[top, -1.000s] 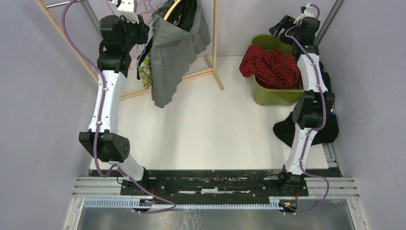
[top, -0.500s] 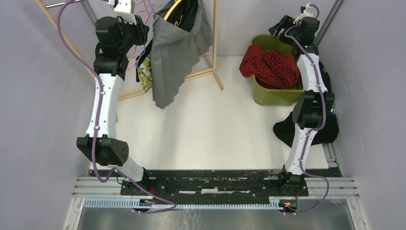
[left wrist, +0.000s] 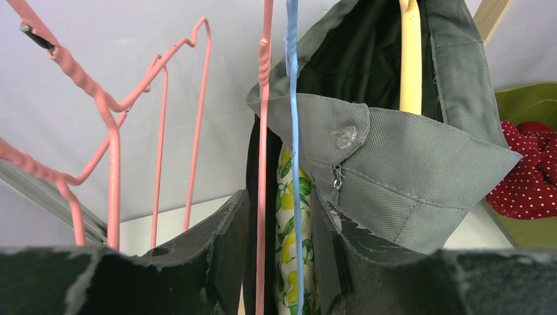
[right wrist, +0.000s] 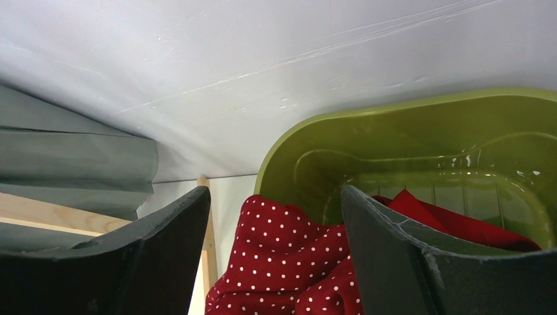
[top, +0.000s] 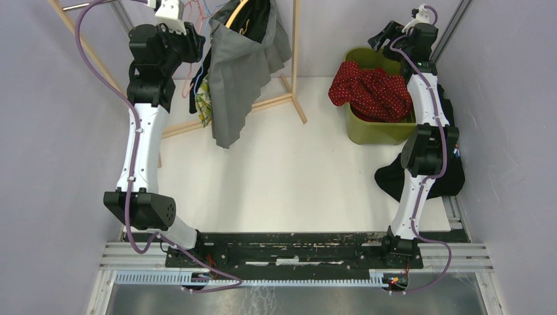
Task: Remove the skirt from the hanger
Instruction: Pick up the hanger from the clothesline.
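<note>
A grey skirt hangs from a cream hanger on the wooden rack at the back left. In the left wrist view its waistband, with a clear button and a zip, sits right of my fingers, draped over the cream hanger. My left gripper stands open beside the skirt, with a pink wire hanger, a blue wire hanger and lemon-print cloth between its jaws. My right gripper hovers open over the bin, holding nothing.
A green bin at the back right holds a red polka-dot cloth. Black cloth lies behind the right arm. More pink hangers hang left of my left fingers. The rack's foot crosses the table.
The left gripper's jaws have spread wider around the hanger wires, and the left arm has shifted slightly left and toward the front. The right arm has not moved.
</note>
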Robot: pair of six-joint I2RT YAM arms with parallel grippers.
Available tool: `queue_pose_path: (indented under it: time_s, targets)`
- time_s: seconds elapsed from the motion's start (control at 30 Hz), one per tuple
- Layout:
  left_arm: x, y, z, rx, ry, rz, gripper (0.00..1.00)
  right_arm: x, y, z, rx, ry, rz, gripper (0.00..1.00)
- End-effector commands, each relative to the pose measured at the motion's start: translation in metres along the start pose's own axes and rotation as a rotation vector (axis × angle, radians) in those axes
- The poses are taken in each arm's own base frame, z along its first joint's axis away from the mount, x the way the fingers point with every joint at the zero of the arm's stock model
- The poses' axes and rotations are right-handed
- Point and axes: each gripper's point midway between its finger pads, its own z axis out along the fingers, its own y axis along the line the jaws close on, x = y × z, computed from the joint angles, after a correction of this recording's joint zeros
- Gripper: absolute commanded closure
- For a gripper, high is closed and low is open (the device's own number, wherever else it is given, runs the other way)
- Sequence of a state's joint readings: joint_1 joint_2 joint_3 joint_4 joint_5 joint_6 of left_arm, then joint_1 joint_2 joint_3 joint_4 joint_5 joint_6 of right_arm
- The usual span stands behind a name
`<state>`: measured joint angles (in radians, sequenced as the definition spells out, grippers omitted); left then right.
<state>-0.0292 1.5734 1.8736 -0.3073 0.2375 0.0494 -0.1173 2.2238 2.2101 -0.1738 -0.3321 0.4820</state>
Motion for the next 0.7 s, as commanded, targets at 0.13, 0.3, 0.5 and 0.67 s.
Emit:
queue_pose_path:
  time_s: [0.13, 0.3, 0.5, 0.67]
  targets:
    - [-0.01, 0.009, 0.001, -0.028, -0.035, 0.053, 0.53, -0.043, 0.028, -0.018, -0.044, -0.098, -0.051, 0.21]
    - [-0.013, 0.014, -0.005, -0.039, -0.039, 0.06, 0.53, -0.043, 0.028, -0.017, -0.043, -0.099, -0.052, 0.21]
    - [0.002, 0.015, -0.012, -0.042, -0.006, 0.061, 0.53, -0.042, 0.028, -0.017, -0.041, -0.097, -0.052, 0.21]
    - [0.021, 0.013, -0.01, -0.033, 0.036, 0.056, 0.53, -0.04, 0.026, -0.016, -0.04, -0.091, -0.052, 0.21]
